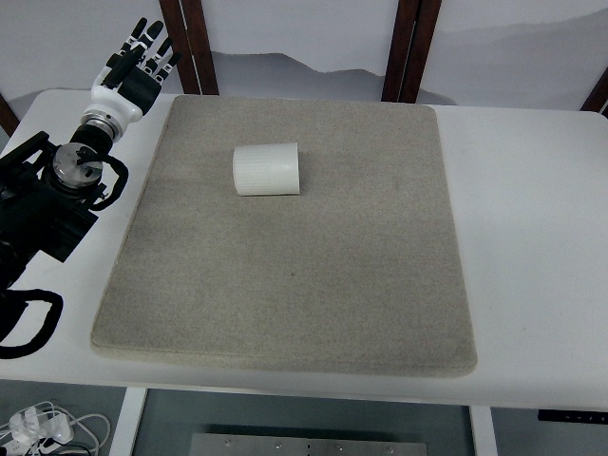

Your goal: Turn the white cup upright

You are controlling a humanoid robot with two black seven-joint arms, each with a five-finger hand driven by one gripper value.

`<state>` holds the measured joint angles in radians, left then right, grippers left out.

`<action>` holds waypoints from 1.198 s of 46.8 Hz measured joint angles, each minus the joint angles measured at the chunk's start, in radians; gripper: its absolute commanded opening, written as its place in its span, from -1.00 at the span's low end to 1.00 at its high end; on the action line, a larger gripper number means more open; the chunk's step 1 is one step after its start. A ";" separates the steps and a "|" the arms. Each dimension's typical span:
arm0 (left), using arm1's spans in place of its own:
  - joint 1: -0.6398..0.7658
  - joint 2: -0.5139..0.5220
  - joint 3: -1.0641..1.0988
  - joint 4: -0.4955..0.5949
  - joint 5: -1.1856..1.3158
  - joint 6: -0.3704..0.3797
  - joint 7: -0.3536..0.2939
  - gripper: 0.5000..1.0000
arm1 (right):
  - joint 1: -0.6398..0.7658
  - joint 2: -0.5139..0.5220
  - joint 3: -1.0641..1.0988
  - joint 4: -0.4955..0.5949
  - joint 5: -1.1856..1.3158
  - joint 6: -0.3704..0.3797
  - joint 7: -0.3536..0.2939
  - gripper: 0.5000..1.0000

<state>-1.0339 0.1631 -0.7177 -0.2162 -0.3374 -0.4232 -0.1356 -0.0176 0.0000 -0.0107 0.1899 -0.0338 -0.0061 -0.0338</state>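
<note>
1. Top view shows the left hand (142,55) raised at the tabletop's (532,237) far left corner, fingers extended and grasping nothing.
2. To that hand's right and nearer the camera, well apart, the white cup (267,169) lies on its side on a grey mat (285,275).
3. Its opening seems to face right, though that's hard to tell.

place: robot test room or lab | signs: plain white rectangular worktable (532,237) topped by grey felt mat (294,266) | loose white cables (43,427) on floor beneath | backdrop: pale printed screen in dark wooden frames (404,47)
</note>
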 measured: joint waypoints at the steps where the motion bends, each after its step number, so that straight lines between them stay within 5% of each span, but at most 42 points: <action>1: -0.003 0.001 0.002 0.000 0.014 -0.002 0.000 0.99 | 0.000 0.000 0.000 0.000 0.000 0.000 0.000 0.81; 19: -0.047 0.015 0.017 -0.023 0.401 -0.046 -0.001 0.98 | 0.000 0.000 0.000 0.000 0.000 0.000 0.000 0.81; 37: -0.056 0.210 0.098 -0.322 0.821 -0.044 -0.001 0.98 | -0.001 0.000 0.000 0.000 0.000 0.000 0.000 0.81; 56: -0.091 0.248 0.127 -0.550 1.311 0.006 0.024 0.97 | -0.001 0.000 0.000 0.000 0.000 0.000 0.000 0.81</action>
<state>-1.1252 0.4111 -0.5911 -0.7659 0.9733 -0.4169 -0.1111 -0.0185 0.0000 -0.0105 0.1900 -0.0338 -0.0061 -0.0337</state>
